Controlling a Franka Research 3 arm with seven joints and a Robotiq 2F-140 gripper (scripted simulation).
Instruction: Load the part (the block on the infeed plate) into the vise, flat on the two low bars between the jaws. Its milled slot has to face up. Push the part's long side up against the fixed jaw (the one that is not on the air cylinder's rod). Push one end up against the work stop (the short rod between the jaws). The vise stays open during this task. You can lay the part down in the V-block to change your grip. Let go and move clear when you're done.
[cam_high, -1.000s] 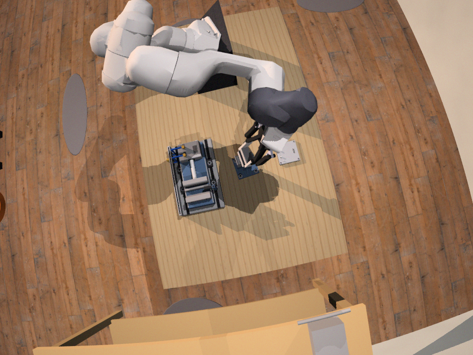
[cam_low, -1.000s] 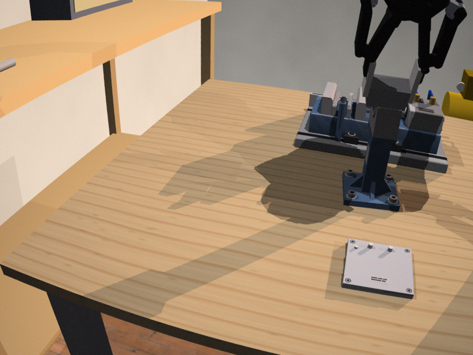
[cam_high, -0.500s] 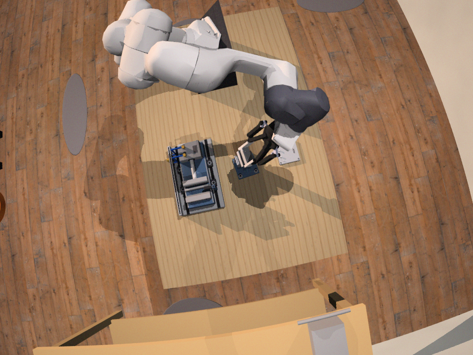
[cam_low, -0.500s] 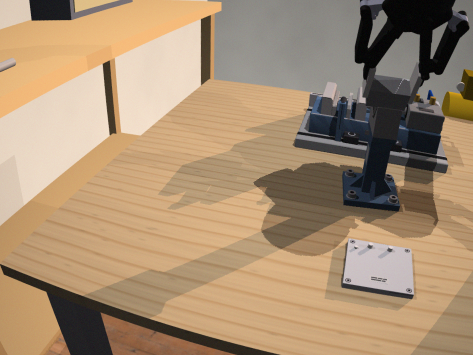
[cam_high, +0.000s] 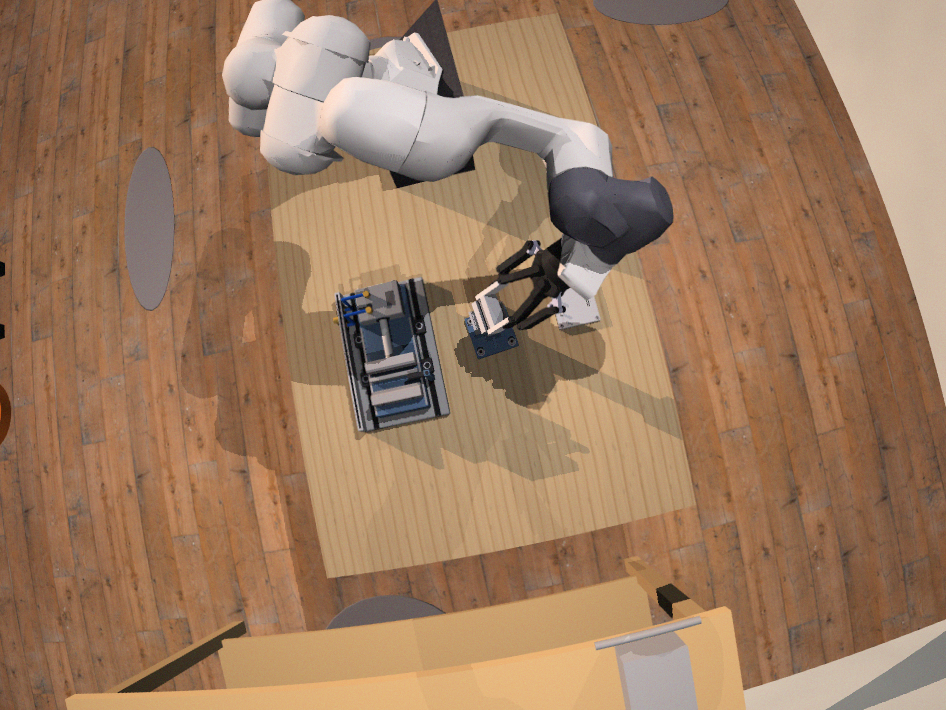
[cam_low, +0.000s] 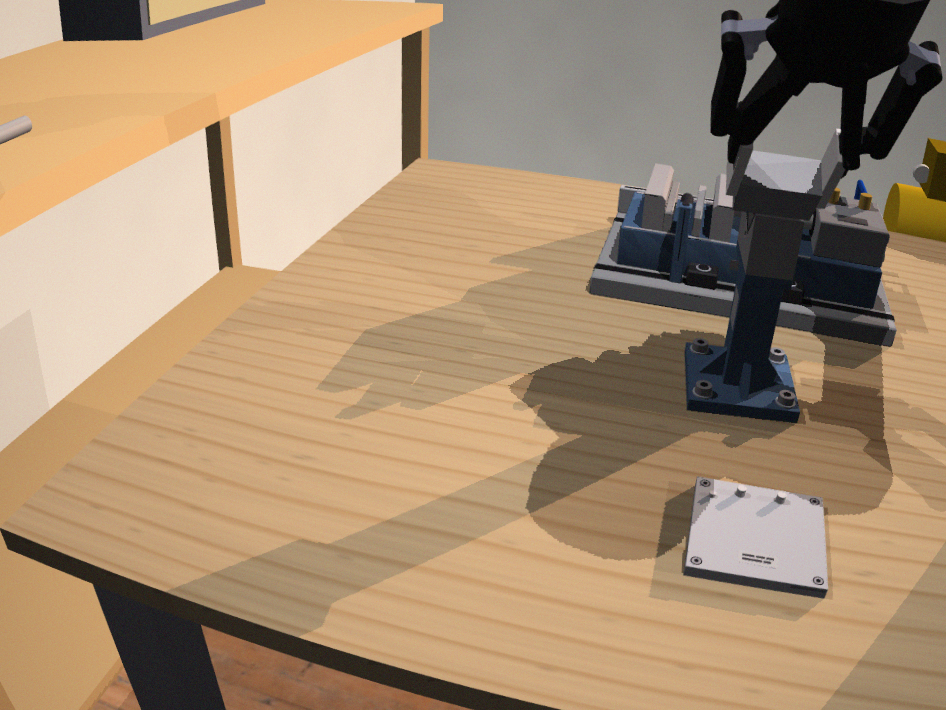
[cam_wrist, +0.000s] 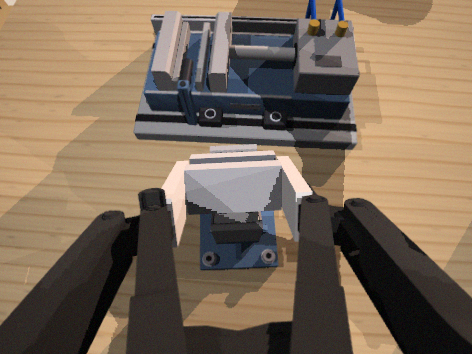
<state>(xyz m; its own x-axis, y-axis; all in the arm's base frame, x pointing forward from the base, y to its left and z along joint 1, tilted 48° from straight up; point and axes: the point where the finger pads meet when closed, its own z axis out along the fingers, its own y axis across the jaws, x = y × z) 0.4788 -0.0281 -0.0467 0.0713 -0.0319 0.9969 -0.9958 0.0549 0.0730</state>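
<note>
My gripper is shut on the grey part, gripping it by its two ends. The part hangs tilted right over the blue V-block; I cannot tell if they touch. The slot does not show clearly. Beyond it stands the open vise. Its fixed jaw is on the left, the moving jaw on the cylinder's rod. The dark work stop stands between them. The infeed plate is bare.
The grey air cylinder block with blue hoses sits at the vise's right end. A yellow object lies behind the vise. A wooden shelf unit borders the table on one side.
</note>
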